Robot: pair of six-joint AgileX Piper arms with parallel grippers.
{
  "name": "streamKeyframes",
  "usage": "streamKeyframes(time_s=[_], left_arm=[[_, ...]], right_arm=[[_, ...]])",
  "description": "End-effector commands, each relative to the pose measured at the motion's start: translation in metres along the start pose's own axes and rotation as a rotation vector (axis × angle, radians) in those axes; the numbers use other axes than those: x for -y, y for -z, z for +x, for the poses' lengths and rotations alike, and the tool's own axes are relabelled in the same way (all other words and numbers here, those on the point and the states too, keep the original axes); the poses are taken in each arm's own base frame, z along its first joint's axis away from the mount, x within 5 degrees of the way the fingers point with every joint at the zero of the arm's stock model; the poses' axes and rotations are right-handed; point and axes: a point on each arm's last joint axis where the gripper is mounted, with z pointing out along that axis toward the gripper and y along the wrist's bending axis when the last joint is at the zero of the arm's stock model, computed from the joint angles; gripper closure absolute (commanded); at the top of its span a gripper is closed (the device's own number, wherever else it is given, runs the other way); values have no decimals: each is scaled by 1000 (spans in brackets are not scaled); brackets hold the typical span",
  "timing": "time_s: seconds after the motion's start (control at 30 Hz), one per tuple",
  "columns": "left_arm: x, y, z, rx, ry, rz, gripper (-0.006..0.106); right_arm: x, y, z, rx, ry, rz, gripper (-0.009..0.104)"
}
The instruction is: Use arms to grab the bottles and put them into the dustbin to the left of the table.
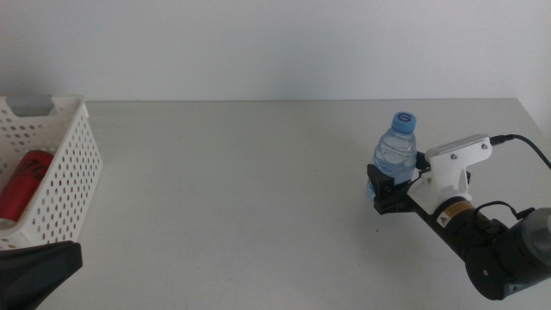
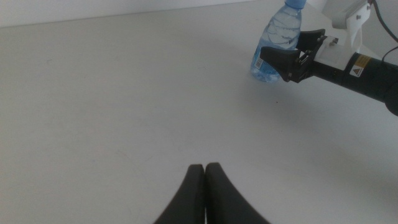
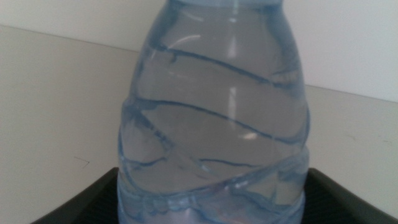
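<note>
My right gripper (image 1: 387, 191) is out on the right half of the table (image 1: 241, 189), arm coming in low from the right edge, forearm angled up toward the far left, white wrist bracket (image 1: 456, 164) on top, yellow sticker (image 1: 454, 212) on the link behind it, black cable (image 1: 525, 146) looping off the back. The jaws sit one on each side of the lower body of the water bottle (image 1: 395, 151); in the right wrist view the bottle (image 3: 214, 118) fills the frame with a dark jaw tip at each bottom corner right against its base. They look closed onto it, narrow, bottle between them. Bottle stands upright on the table, blue cap (image 1: 404, 120) up; can't tell if it is lifted at all.

From the left wrist view the same bottle (image 2: 278, 43) shows far across the table with the right gripper (image 2: 292, 59) clamped around its side.

My left gripper (image 2: 204, 186) waits well above the table's left front, jaws pressed together, holding nothing; in the middle view only its dark tip (image 1: 34, 271) shows at the bottom left corner.

The dustbin (image 1: 73, 172) sits at the left edge, white with holed walls. A red can (image 1: 24, 182) lies inside it, tilted.
</note>
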Motion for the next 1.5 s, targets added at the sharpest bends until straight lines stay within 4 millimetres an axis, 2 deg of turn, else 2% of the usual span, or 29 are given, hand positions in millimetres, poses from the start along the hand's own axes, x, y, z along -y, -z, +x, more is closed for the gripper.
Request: streamKeyframes(time_s=[0.0, 0.07, 0.17, 0.2, 0.33, 0.43, 0.57, 0.7, 0.87, 1.0, 1.17, 1.3, 1.4, 1.47], left_arm=[[3, 3, -14, 86, 14, 24, 102], [3, 3, -14, 86, 14, 24, 102], [3, 3, -14, 86, 14, 24, 102], [3, 3, -14, 86, 14, 24, 102], [3, 3, -14, 86, 14, 24, 102], [3, 3, -14, 86, 14, 24, 102], [3, 3, -14, 86, 14, 24, 102], [3, 3, -14, 86, 14, 24, 102], [3, 3, -14, 86, 14, 24, 102], [3, 3, -14, 86, 14, 24, 102], [3, 3, -14, 86, 14, 24, 102], [3, 3, -14, 86, 14, 24, 102], [3, 3, -14, 86, 14, 24, 102], [3, 3, -14, 86, 14, 24, 102]], right_arm=[[1, -5, -34, 255, 7, 10, 27], [1, -7, -33, 252, 7, 9, 48], [0, -6, -37, 269, 8, 7, 95], [-4, -7, -46, 298, -8, -13, 96], [-34, -13, -71, 380, -47, -172, 96], [-76, -25, -93, 426, -38, -382, 96], [-127, -44, -110, 388, 16, -554, 96], [-170, -62, -112, 344, 23, -649, 96], [-209, -73, -103, 322, 24, -713, 96], [-226, -74, -93, 293, 30, -740, 96], [-230, -74, -83, 267, 25, -741, 95], [-229, -76, -79, 231, 34, -728, 83], [-229, -76, -79, 217, 42, -728, 64], [-229, -76, -80, 200, 39, -724, 30]])
